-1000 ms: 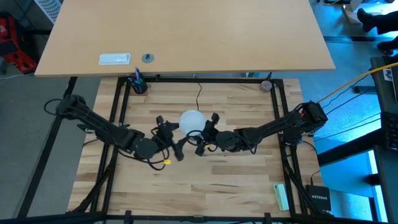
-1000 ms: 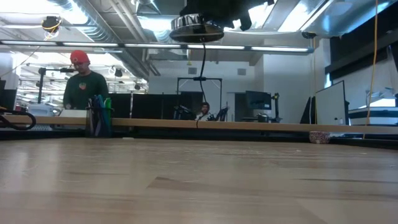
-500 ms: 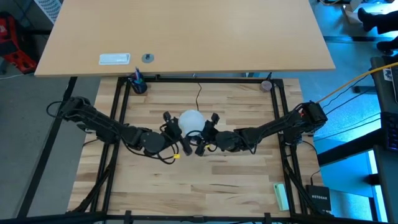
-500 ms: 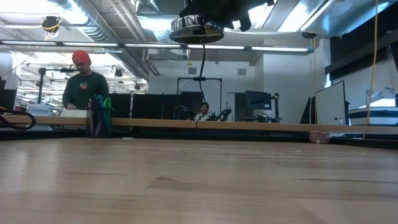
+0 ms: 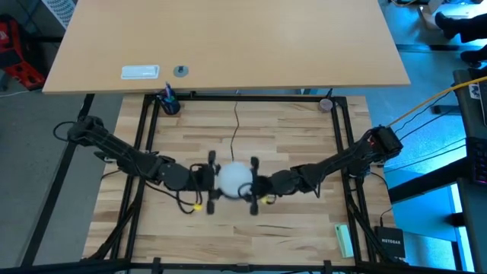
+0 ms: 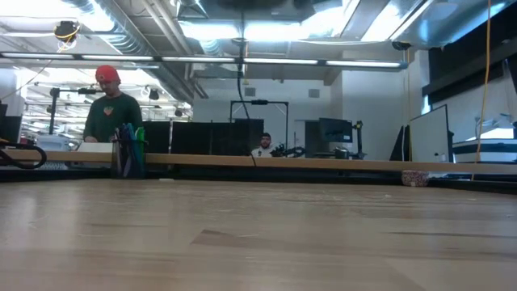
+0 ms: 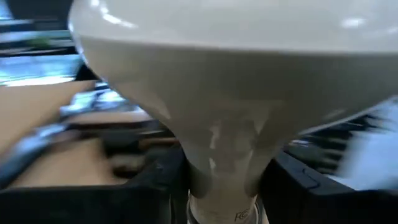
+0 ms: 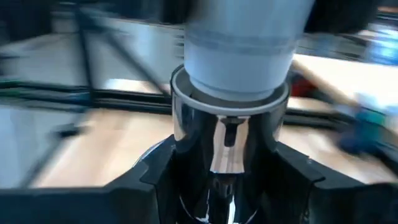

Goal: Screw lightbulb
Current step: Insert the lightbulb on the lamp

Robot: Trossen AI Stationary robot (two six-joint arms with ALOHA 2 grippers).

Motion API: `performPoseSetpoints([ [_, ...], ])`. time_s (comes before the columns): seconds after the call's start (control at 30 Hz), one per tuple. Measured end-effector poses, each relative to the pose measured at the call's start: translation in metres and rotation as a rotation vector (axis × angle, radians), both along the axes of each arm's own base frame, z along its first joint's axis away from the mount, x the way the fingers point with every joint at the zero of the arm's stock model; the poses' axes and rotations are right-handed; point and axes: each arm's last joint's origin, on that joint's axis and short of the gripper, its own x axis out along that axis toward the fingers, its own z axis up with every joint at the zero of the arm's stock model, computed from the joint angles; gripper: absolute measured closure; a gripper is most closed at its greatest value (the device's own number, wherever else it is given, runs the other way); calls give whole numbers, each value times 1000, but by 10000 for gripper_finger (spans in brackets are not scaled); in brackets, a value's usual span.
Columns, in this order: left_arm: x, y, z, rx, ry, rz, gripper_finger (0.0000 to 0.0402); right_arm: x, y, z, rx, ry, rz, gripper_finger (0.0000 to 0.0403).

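The lightbulb [image 5: 233, 177] hangs above the worktop's [image 5: 289, 137] middle, pinched at its neck by the left hand [image 5: 211, 181]; the right hand [image 5: 253, 186] pinches the silver socket [image 8: 227, 134] directly below it, axes vertical, aligned

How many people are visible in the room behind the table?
2. One person with a red cap stands at the far left, behind the long desk. A second person sits farther back, near the middle. Others may be hidden behind the monitors.
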Motion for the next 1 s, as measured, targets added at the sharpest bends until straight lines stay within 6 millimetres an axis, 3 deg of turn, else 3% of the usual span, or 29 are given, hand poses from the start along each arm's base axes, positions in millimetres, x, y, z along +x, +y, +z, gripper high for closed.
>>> performPoseSetpoints([
  [0.17,3,-6,-1,62,2,-334,268,-2,10,3,49,-22,348,223],
  [0.33,7,1,-3,134,-3,-501,268,-3,12,2,59,-14,425,223],
  [0.43,9,7,-3,97,-3,-473,257,-2,10,2,54,-4,385,223],
  [0.7,-1,17,-1,39,130,-380,124,-2,5,0,15,29,212,223],
  [0.87,-33,19,13,0,263,-219,99,-4,0,4,20,36,95,223],
  [1.0,-64,23,16,-43,346,39,102,-4,-4,4,2,30,-36,223],
])
